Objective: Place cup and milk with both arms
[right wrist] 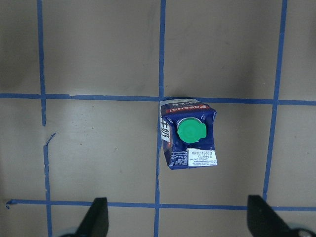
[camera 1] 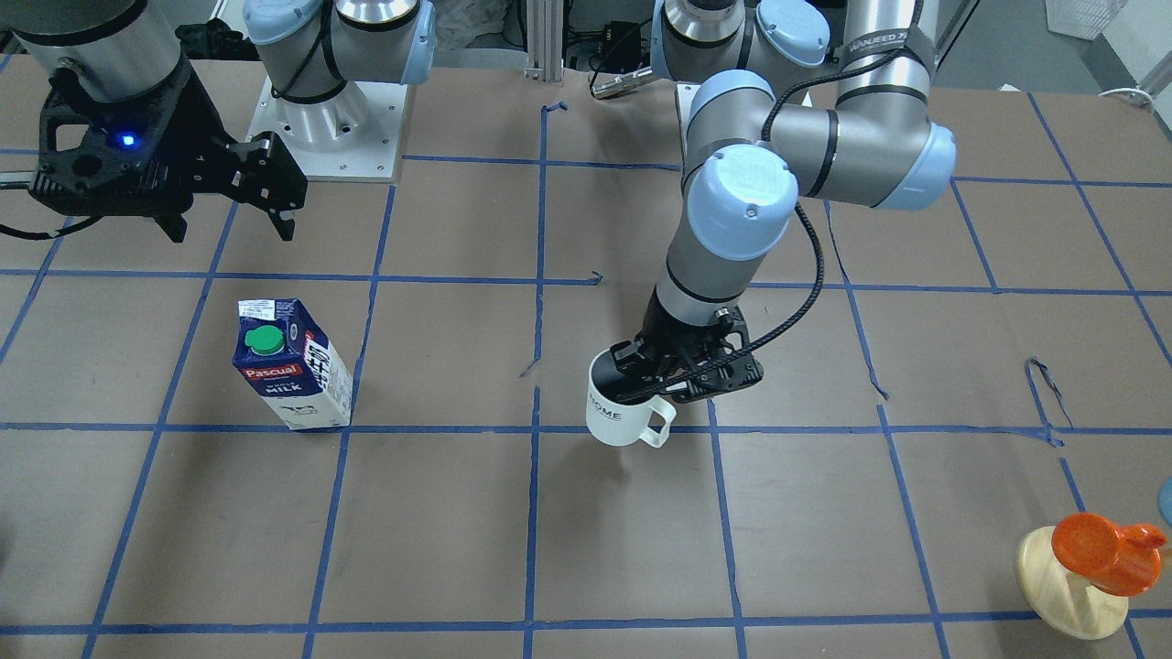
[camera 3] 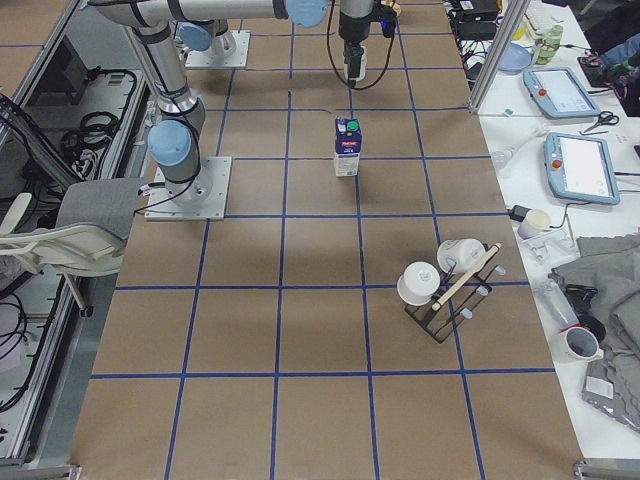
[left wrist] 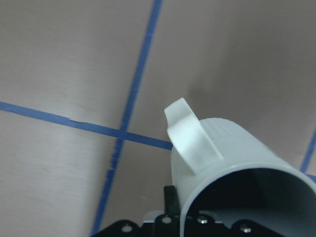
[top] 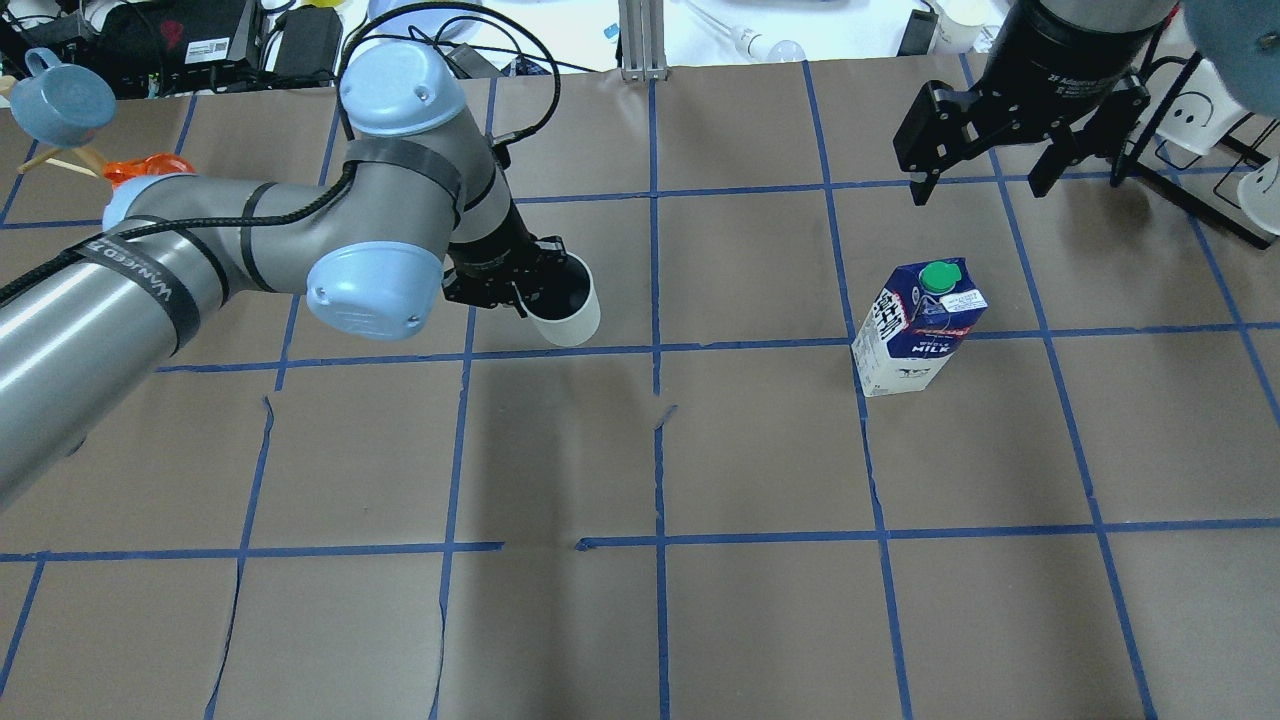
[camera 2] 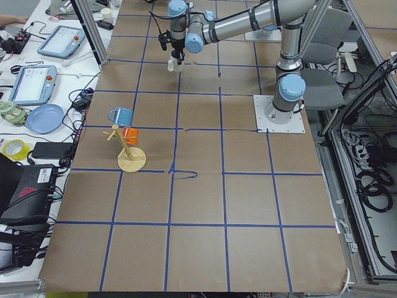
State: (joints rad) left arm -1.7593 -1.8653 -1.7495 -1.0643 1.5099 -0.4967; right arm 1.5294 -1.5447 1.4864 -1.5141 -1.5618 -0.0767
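Note:
The white "HOME" cup (camera 1: 623, 414) hangs tilted in my left gripper (camera 1: 661, 377), which is shut on its rim, just above the table near the middle. It also shows in the overhead view (top: 570, 308) and the left wrist view (left wrist: 232, 163), handle outward. The milk (camera 1: 295, 366) stands upright on the table, alone, on my right side (top: 915, 330). My right gripper (top: 980, 185) is open and empty, high above and behind the carton. The right wrist view looks straight down on the milk's green cap (right wrist: 190, 132) between the open fingertips (right wrist: 96, 217).
A wooden mug tree (camera 1: 1071, 586) with an orange mug (camera 1: 1103, 549) and a blue mug (top: 62, 100) stands at the table's left end. A black rack with white cups (camera 3: 445, 285) stands at the right end. Blue tape lines grid the brown table.

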